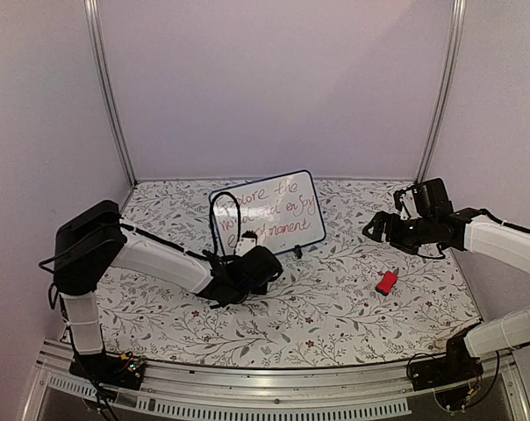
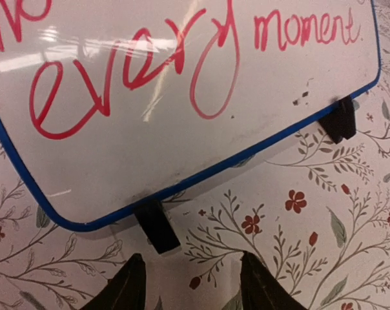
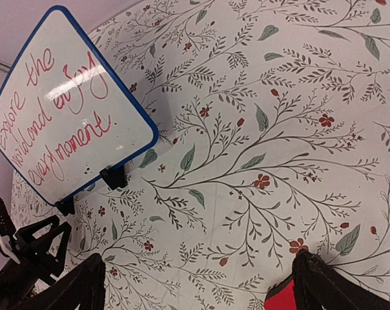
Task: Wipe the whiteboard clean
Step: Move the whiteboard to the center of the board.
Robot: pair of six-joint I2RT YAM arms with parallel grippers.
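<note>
Pale blank walls on three sides, floral cloth (image 1: 335,324) over the whole worktop. Bolted at the near edge, toward the left and right corners: the two arm bases.

Toward the near-right part of the cloth, a small red eraser (image 1: 387,282), lying loose, touched by nothing. Probably left there as the tool for the wipe, within easy reach of the right arm. Just beyond it, nearer the right edge, the right gripper (image 1: 375,230), raised off the cloth, fingers (image 3: 66,287) spread wide and empty. Seemingly poised for a descent onto the eraser rather than onto the board.

Around the middle of the worktop, the left gripper (image 1: 243,252), low and close in front of the board's lower left corner. Jaws parted, nothing between them; aimed, in the wrist view, at one black foot (image 2: 156,226). Likely placed there to brace the board against sliding under a wipe, though only a guess.

Farthest back, centred, short of the far edge: the whiteboard (image 1: 267,213), propped on its feet and leaning back, face turned toward the arms and so reachable from the front. Covered in red handwriting across three lines, no stroke wiped. Task judged barely begun: eraser not yet in hand.
</note>
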